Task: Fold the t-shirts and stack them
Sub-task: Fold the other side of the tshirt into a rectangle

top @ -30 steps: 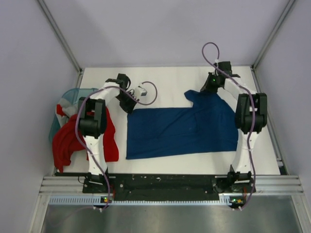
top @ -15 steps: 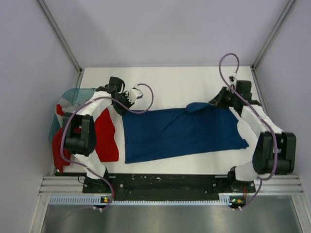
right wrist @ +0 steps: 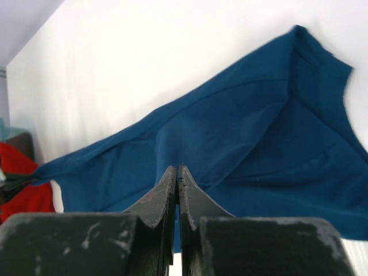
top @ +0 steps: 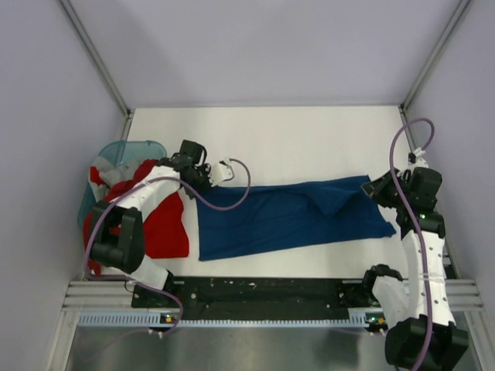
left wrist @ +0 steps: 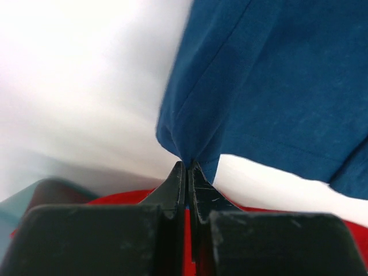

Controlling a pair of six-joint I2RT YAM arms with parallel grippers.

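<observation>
The navy t-shirt [top: 286, 216] is seen stretched as a long band across the middle of the table [top: 294, 135], its left end lifted slightly and its right end folded over on itself. The red t-shirt [top: 166, 228] is heaped at the near left, just beside the navy one, and the grey-white t-shirt [top: 98, 165] is bunched against the teal basket [top: 128, 146] at the far left edge. The cloth is judged to be light, thin and limp: it will sag and crease wherever it is unsupported, and a smooth fold is likely to be kept only if it is held taut between two points. Hems, corners and seams are judged the best places for a grip, since doubled cloth is less likely to slip out of narrow fingers. The left hand [top: 203, 179] is clenched, and in its wrist view a small tuck of the navy cloth's left corner is pinched between the fingertips. The right hand [top: 378, 189] is likewise clenched above the far right end of the shirt, but it is empty.
</observation>
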